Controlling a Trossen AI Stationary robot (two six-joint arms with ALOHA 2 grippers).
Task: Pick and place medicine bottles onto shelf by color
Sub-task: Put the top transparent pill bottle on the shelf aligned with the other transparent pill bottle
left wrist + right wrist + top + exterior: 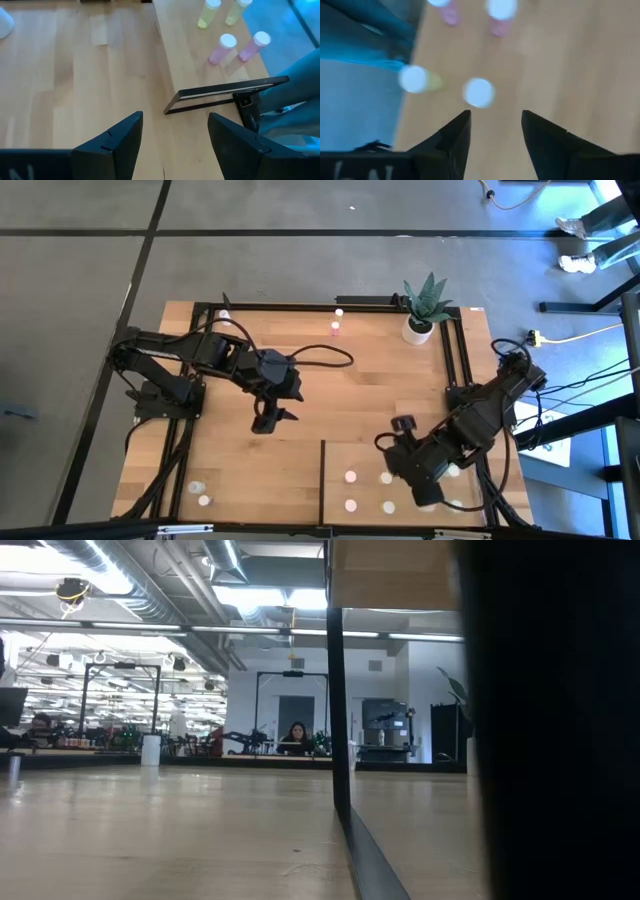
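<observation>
The shelf point(335, 465), a pale panel with a thin dark edge, lies at the table's near right. Several small white-capped medicine bottles stand upright on it, among them a pink pair point(222, 47) and a yellow pair point(207, 12). My right gripper point(495, 117) hangs open above the shelf point(420, 480), nothing between its fingers; a white-capped bottle point(479, 92) and a yellowish one point(417, 80) stand just ahead of them. My left gripper point(175, 120) hovers open over the table's middle point(268, 423), holding nothing. More bottles stand at the near left point(200, 494) and the far middle point(336, 321).
A white pot with a green plant point(425, 310) stands at the far right corner. A dark frame rail point(455, 370) runs along the table's right side. Bare planks lie between the left gripper and the shelf. In the low view a dark mass point(560, 720) fills the right side.
</observation>
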